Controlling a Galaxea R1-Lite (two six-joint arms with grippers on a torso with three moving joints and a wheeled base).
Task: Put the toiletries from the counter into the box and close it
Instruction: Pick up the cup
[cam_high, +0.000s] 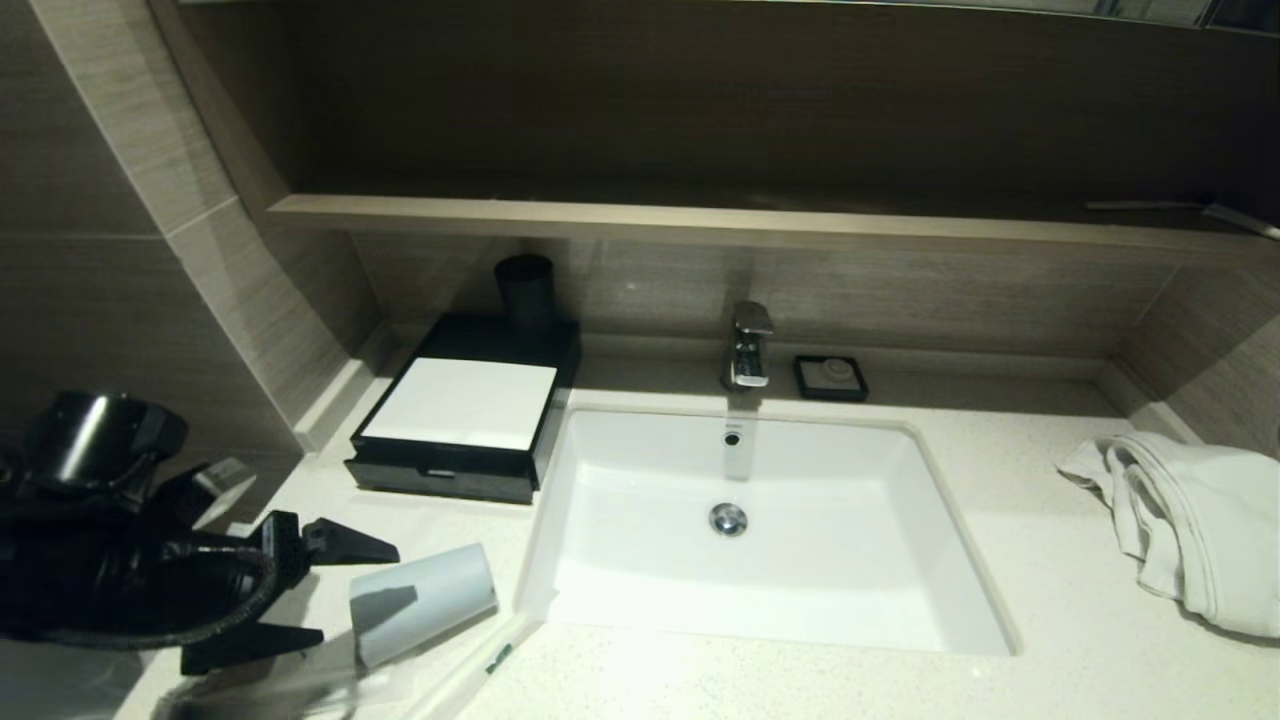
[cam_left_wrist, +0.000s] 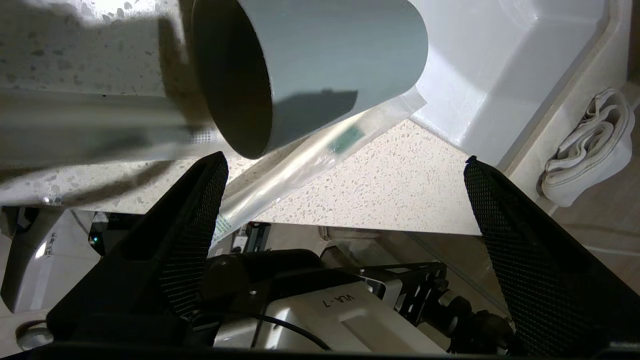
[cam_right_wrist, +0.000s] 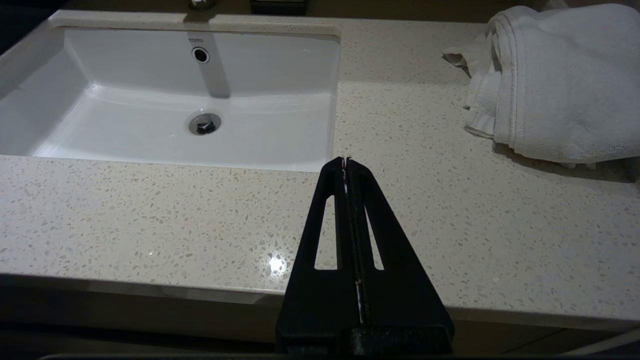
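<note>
A speckled counter surrounds a white basin. The black box, drawer nearly flush, sits against the wall at back left. At the front left edge, a grey cup lies tipped over clear sachets. The left gripper hovers beside it, jaws released. The right gripper waits near the front edge, jaws clenched.

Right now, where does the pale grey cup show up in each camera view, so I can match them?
Head view: the pale grey cup lies on its side at lower left, just past the open left gripper.
Left wrist view: the cup fills the top centre, mouth toward the camera, resting on a sachet.
Right wrist view: not in it.
Shared landmark: the white basin, seen in all three.
</note>
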